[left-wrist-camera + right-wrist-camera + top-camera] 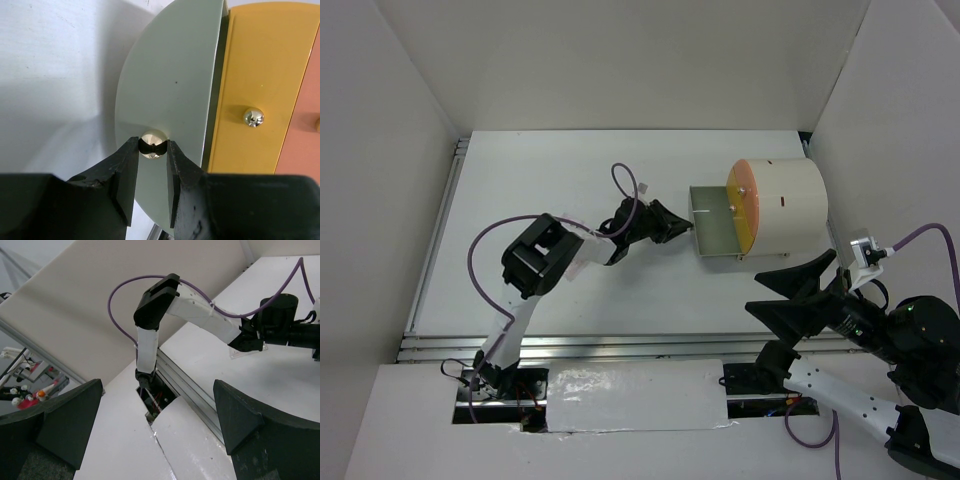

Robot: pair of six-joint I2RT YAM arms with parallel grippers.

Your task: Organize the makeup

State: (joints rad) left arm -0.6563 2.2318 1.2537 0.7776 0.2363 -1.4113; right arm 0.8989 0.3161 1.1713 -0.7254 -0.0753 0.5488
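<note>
left claw (152,150): it's on the drawer knob (153,139), fingers pinched in against both sides of that shiny little ball, nothing else in its grip
right claw (157,385): spread wide, holding nothing, hanging over the near right corner of the counter (570,290), well apart from the action
in the way: the white cylinder (790,205) lies on its side at the far right, its orange face (745,208) turned left; the pale green drawer (715,235) sticks out of that face toward the left claw
beside the knob: the left wrist view shows a yellow panel (260,60) with its own small knob (253,117) just right of the green front, and a salmon panel (305,145) at the frame edge
makeup: cannot tell where it is from these views
axis: the drawer's long axis runs left to right across the top view, roughly in line with the reach of the left arm (535,255)
surface: white counter, metal rails (432,240) along its left and near edges
room: plain white walls (620,60) on three sides, a purple cable (472,255) looping off the left arm
</note>
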